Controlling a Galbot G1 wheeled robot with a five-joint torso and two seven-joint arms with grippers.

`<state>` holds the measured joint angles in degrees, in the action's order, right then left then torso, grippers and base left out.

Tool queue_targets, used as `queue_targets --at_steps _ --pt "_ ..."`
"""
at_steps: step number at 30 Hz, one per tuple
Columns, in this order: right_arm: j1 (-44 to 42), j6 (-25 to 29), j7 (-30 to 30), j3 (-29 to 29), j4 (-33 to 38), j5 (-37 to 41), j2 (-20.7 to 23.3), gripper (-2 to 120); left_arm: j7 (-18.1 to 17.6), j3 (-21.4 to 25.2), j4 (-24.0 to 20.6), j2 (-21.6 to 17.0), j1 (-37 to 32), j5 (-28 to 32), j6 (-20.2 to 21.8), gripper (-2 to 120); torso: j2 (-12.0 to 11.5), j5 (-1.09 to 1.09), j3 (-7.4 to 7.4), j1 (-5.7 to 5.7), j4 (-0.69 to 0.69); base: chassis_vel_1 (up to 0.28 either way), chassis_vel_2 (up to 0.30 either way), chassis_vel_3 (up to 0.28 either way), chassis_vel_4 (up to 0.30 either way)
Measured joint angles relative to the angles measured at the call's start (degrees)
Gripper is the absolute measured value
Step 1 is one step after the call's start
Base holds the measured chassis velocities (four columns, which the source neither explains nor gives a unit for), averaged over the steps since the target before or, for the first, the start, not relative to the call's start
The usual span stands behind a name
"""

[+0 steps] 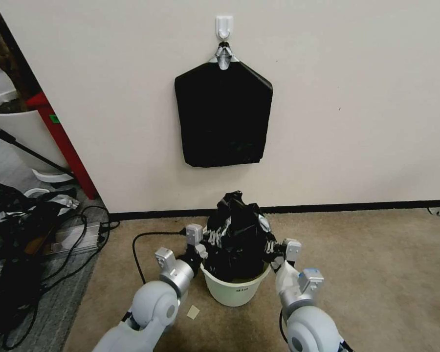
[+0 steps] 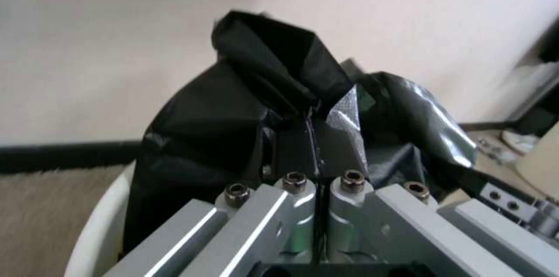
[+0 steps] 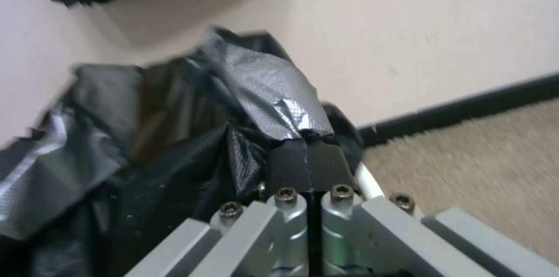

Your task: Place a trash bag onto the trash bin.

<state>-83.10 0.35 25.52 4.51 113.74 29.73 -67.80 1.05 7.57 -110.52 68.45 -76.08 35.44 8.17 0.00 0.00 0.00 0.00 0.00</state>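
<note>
The trash bag (image 1: 237, 234) stands bunched in the mouth of the trash bin (image 1: 235, 289), low in the middle of the head view, rising from the rim in a crumpled black peak. The film is thin and crinkly with a grey sheen; I judge it very light, wholly limp and rather slippery, so it will keep no shape of its own and may tear if dragged hard over an edge. The sensible place to take hold is the open hem, at two opposite points, so the mouth can be spread and drawn down over the rolled rim.

That is roughly the hold in place. The left end effector (image 1: 211, 239) sits at the bag's 9 o'clock side, its fingers closed together on a fold of film, as the left wrist view shows (image 2: 317, 137). The right end effector (image 1: 270, 246) sits at the 3 o'clock side, likewise pinched tight on a fold (image 3: 307, 161).

Inside the bin, the lower part of the bag fills most of the opening; whether anything else lies below it I cannot tell. The cream rim is bare at 6 o'clock, so the hem is not yet turned over it.

On the wall at 12 o'clock, above the bin, a flat black pack (image 1: 223, 115) hangs from a white hook (image 1: 224, 25). Dark cables (image 1: 78, 234) lie on the floor toward 9 o'clock.
</note>
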Motion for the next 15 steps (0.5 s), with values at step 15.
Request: queue_targets --at_steps 15 --pt "-8.4 -0.8 18.1 -4.0 15.4 2.1 6.0 0 -20.3 -2.6 -17.0 -8.2 -9.9 -0.8 4.3 0 0.0 -0.01 0.00 0.00 0.00 0.000 0.000 0.000 0.000"
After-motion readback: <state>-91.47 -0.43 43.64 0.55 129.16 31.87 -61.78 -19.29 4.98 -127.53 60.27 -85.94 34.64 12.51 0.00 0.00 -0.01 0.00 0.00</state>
